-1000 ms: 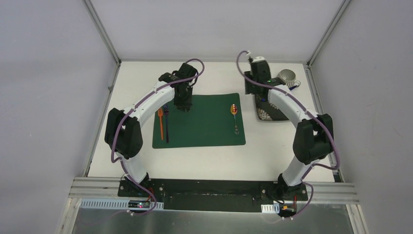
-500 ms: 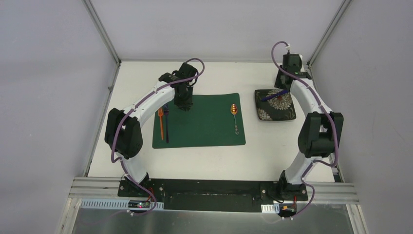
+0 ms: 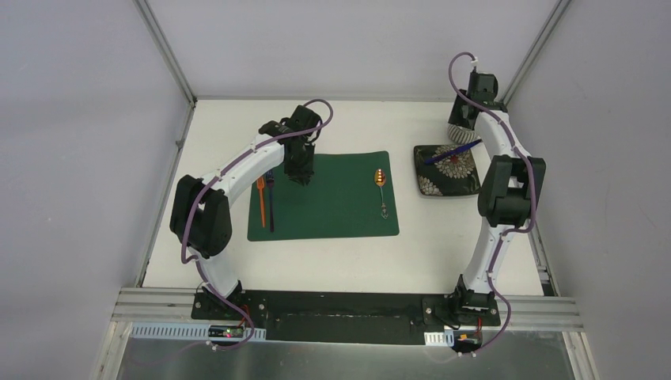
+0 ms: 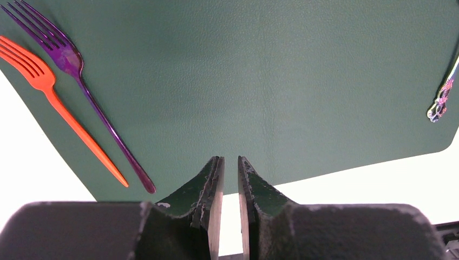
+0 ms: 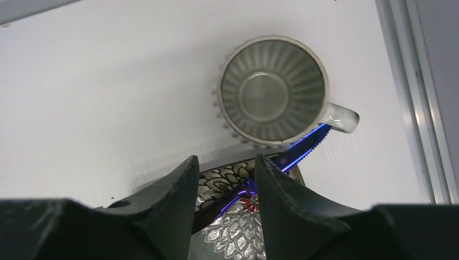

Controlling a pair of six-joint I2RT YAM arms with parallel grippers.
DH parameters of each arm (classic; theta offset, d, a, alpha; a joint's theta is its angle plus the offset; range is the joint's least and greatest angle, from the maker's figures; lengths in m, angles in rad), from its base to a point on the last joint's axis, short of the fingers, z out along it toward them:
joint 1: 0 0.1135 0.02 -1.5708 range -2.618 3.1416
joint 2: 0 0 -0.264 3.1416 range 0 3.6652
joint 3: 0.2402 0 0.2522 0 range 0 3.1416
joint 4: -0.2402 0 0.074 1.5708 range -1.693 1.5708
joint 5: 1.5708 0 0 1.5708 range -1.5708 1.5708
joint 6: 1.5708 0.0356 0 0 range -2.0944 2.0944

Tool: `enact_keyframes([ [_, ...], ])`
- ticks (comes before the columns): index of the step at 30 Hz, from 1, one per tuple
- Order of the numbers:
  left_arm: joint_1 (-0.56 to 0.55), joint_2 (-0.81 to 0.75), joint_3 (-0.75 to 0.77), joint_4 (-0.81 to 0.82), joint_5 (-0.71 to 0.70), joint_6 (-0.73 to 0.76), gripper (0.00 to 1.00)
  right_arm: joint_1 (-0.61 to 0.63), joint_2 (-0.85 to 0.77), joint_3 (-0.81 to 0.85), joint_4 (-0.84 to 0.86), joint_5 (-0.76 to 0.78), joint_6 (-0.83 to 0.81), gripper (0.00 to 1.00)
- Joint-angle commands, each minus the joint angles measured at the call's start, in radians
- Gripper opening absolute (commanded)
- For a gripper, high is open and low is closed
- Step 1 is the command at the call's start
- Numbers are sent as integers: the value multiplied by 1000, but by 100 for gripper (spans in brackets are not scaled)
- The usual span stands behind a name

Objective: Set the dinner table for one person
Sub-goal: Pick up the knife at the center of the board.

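Observation:
The white dinner table (image 3: 348,261) holds a dark green placemat (image 3: 332,214). On the mat lie an orange fork (image 3: 261,202), a purple fork (image 3: 271,204) and a spoon with an orange bowl (image 3: 381,188). My left gripper (image 3: 301,170) hangs over the mat's far left part, jaws almost together and empty (image 4: 228,158). A dark patterned plate (image 3: 447,178) right of the mat carries a blue knife (image 3: 451,153). My right gripper (image 3: 467,117) is open and empty above the ribbed grey mug (image 5: 272,89), between it and the plate (image 5: 233,240).
Aluminium frame posts (image 3: 166,51) and grey walls close in the table. The mug stands near the right rail (image 5: 417,108), its handle pointing toward it. The knife's serrated tip (image 5: 311,142) sticks out past the plate under the mug's side. The forks (image 4: 65,114) lie along the mat's left edge.
My right arm has swung from over the plate to the far right corner above the mug, uncovering the plate and knife. The left arm has barely moved.

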Motion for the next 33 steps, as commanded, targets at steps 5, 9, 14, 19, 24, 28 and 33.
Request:
enact_keyframes([
  [5,-11,-19,-7,46,20,-8,17,19,-80,-28,2,-131,50,44],
  [9,-12,-13,-7,50,26,-12,17,40,-177,-178,-31,-69,101,43],
  [14,-13,-26,-19,52,22,-8,17,62,-326,-387,11,-26,146,43],
  [19,-13,-30,-20,54,32,-11,17,62,-428,-517,84,36,221,43],
  [24,-17,-40,-21,54,35,-9,17,56,-567,-776,346,101,395,44],
  [28,-17,-46,-22,54,35,-9,17,53,-574,-864,474,91,539,45],
  [33,-17,-52,-24,54,34,-9,17,48,-559,-929,597,99,666,45],
])
